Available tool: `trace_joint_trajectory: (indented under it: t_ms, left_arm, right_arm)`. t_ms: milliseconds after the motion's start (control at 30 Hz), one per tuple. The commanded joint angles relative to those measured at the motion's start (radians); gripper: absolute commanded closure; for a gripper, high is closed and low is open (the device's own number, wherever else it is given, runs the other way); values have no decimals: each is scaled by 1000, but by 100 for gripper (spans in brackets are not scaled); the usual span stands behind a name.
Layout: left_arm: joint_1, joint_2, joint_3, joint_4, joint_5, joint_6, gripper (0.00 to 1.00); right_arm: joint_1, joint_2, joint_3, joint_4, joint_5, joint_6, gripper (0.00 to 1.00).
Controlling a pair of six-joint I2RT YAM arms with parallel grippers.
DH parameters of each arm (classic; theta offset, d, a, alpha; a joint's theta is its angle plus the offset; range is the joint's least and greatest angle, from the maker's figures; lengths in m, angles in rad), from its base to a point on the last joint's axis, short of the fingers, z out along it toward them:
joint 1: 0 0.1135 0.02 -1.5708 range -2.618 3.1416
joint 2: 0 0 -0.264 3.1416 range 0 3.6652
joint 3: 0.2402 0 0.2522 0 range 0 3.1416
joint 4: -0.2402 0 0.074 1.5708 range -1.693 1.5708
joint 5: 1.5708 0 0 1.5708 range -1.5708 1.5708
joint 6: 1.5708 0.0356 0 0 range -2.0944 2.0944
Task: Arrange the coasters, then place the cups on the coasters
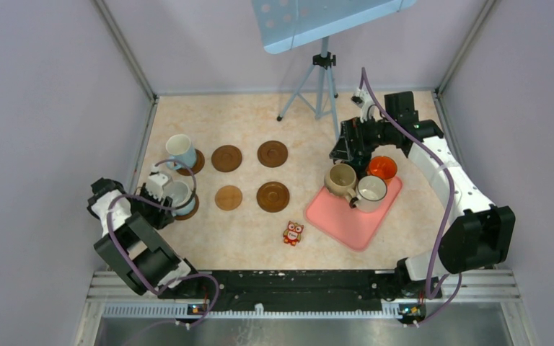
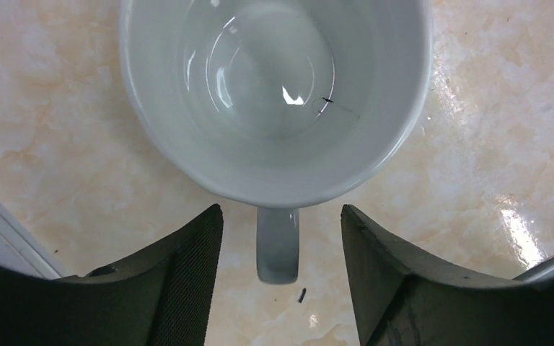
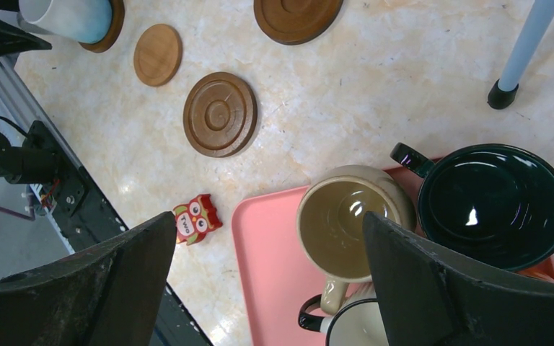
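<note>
Four bare brown coasters lie mid-table: two dark ones [image 1: 226,158] [image 1: 272,153] at the back, a tan one [image 1: 229,197] and a dark one [image 1: 273,196] in front. A pale mug [image 1: 180,150] stands on a fifth coaster [image 1: 198,164]. A light blue cup [image 2: 274,94] sits on a sixth coaster [image 1: 192,209]. My left gripper [image 2: 281,210] is open, and the cup's handle [image 2: 277,245] stands free between its fingers. My right gripper [image 3: 268,216] hangs open above the beige mug [image 3: 353,220], the dark green mug [image 3: 494,205] and a white mug [image 1: 370,191]. An orange mug [image 1: 382,167] stands to the right of them.
The beige, white, orange and green mugs stand on a pink tray [image 1: 346,227] at the right. A small red owl figure [image 1: 293,233] lies left of the tray. A tripod [image 1: 322,86] with a blue perforated panel [image 1: 317,18] stands at the back.
</note>
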Motion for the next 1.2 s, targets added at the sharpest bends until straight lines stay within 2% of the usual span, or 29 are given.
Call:
trace_joint_trajectory:
  t_ms: [0,200,367,467,600,833,933,1167]
  left_arm:
    - [7,-49,90,-100,48,40,30]
    - [-2,-61,198,-200,132,46,22]
    - [-115,-81,312,-198,145,-89,20]
    - [-268,-98,370,-155,107,-237,21]
    - [-545,-113,420,-32,9,-471,20]
    - [-961,19,504,153,-82,-796,20]
    - [-1154,76,505,259,-162,-894,19]
    - [-1472,198,553,420,-230,-1038,16]
  right_arm:
    - [5,-44,32,7,-1,-23,1]
    - [-11,-65,41,-3,28,-42,1]
    - [-83,-74,48,2,0,-34,1]
    - [-142,-79,60,-10,-30,-39,1]
    - [-213,-104,52,-26,-43,-63,1]
    - [-396,-146,-29,33,-124,-34,1]
    - [-436,-162,-64,63,-123,-23,1]
    - [-469,-174,-121,134,-98,8,1]
